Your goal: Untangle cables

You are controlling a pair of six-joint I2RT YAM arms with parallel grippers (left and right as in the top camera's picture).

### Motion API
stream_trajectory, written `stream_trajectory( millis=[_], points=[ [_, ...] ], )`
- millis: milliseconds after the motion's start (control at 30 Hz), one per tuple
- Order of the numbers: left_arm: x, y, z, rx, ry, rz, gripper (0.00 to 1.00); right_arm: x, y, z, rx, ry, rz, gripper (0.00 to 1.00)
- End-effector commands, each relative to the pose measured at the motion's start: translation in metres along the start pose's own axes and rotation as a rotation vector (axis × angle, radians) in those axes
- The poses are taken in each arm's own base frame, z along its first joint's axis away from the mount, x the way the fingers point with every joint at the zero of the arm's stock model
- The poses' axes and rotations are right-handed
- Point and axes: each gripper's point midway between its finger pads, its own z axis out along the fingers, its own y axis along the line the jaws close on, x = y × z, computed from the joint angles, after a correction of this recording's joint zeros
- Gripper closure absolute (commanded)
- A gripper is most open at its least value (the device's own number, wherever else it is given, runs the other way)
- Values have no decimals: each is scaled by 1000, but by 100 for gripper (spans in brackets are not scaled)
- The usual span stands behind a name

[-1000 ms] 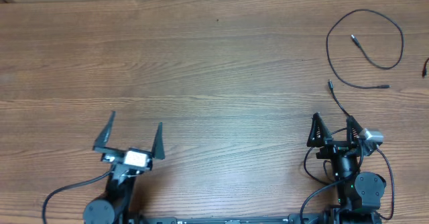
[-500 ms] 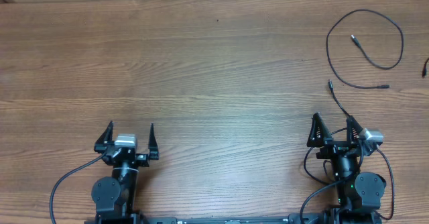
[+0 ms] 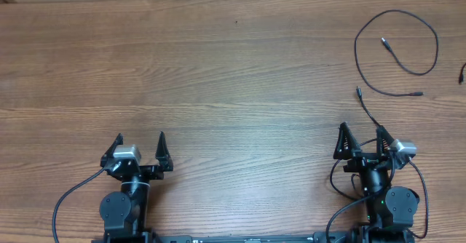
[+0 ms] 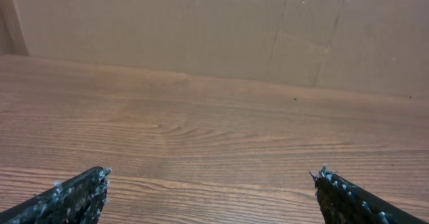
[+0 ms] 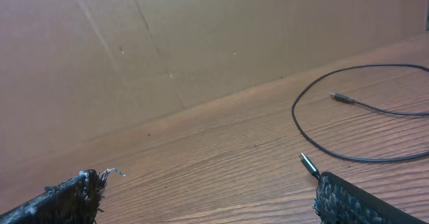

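Overhead looks straight down on your whole table [image 3: 218, 68]. Both wrist views skim low toward the cardboard wall [image 4: 167, 23]. Right wrist and overhead share the cable [image 3: 355, 48].

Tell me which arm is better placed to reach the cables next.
Right. The right gripper, open, sits right by the cables, with one plug end just ahead of it. The left gripper, also open, is far across the table, and its wrist view shows no cable.
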Motion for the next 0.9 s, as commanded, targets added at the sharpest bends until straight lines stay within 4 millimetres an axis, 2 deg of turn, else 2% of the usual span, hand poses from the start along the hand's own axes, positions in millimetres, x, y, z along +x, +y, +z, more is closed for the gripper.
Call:
stream_trajectory(
  millis=[0, 867],
  points=[
    [1, 4, 0, -20, -3, 54, 1, 2, -2, 0, 4, -3, 3, 0],
    [0, 3, 0, -19, -4, 12, 0, 2, -2, 0, 4, -3, 3, 0]
  ],
)
